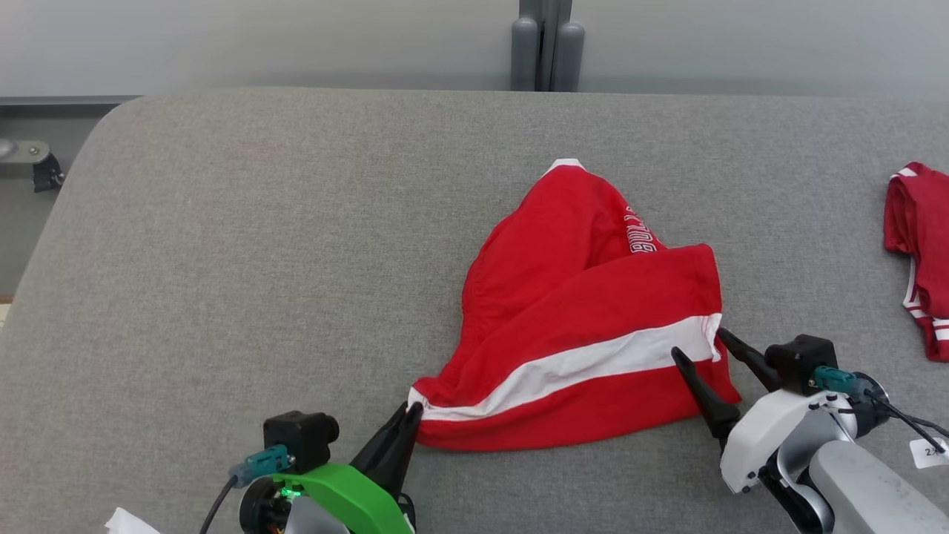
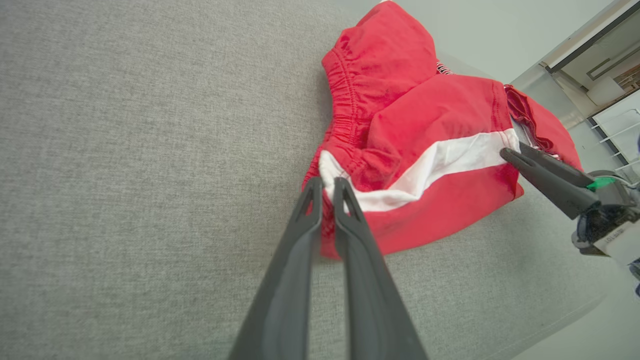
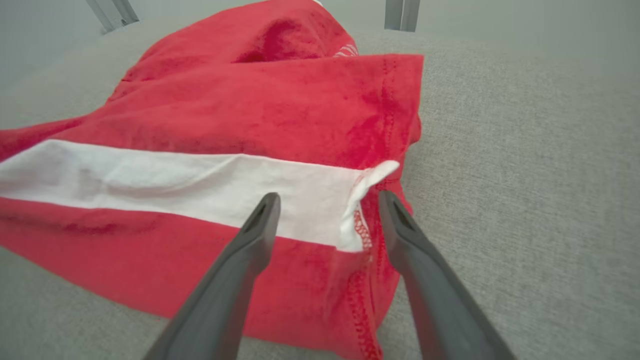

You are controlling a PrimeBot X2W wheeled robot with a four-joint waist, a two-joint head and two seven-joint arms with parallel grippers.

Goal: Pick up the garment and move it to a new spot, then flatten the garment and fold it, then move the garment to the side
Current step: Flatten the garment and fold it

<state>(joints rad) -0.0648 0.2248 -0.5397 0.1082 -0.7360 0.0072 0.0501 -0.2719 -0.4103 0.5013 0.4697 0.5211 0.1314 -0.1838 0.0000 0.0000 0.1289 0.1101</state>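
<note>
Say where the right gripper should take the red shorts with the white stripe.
Probably the red shorts' hem corner at the white stripe's end, approached from the robot's right: that flap curls up between the right gripper's open fingers.

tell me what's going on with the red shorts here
The robot is working on a crumpled pair of red shorts lying on the grey padded table. Its left gripper is shut on the corner at one end of the white stripe. Its right gripper is open, fingers straddling the hem at the stripe's other end, not yet gripping. Another red garment lies off to the right.
</note>
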